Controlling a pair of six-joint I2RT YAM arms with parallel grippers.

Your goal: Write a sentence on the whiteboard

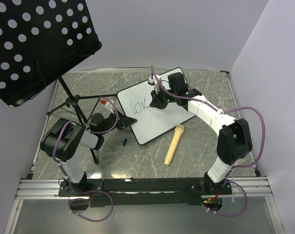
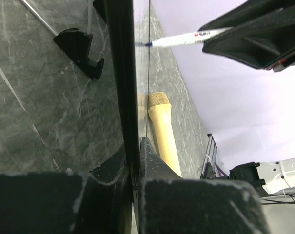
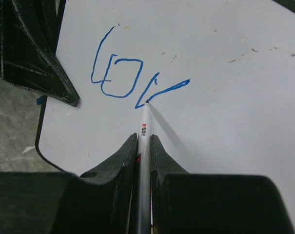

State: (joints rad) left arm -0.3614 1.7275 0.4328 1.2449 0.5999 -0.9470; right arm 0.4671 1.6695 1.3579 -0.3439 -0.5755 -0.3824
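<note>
On the far left a big black panel [image 1: 35, 44] with round holes sits on a thin stand [image 1: 76, 105]. Below it the left arm reaches across the grey table [image 1: 137, 165].

The left gripper [image 1: 119, 122] holds the left edge of the whiteboard [image 1: 157, 124]. Its wrist camera sees the board from the side, as a thin dark line. The two jaws are pressed onto the board's rim, one on each side.

A small blue bit [image 1: 124, 142] lies on the table, just beside the near left corner of the board.

The whiteboard is in the middle of the table, turned at a slant. Some blue letters [image 3: 123, 80] are on its left part. They look like an "l", an "o" and a "v" with a long tail. The rest of the board is white.

The right gripper [image 3: 144, 139] is over the board. Its jaws pinch a white marker [image 3: 145, 122] between them. The tip of the marker touches the board at the bottom of the "v".

A tan microphone [image 1: 174, 144] lies on the table near the right side of the board. It does not touch the arms.
</note>
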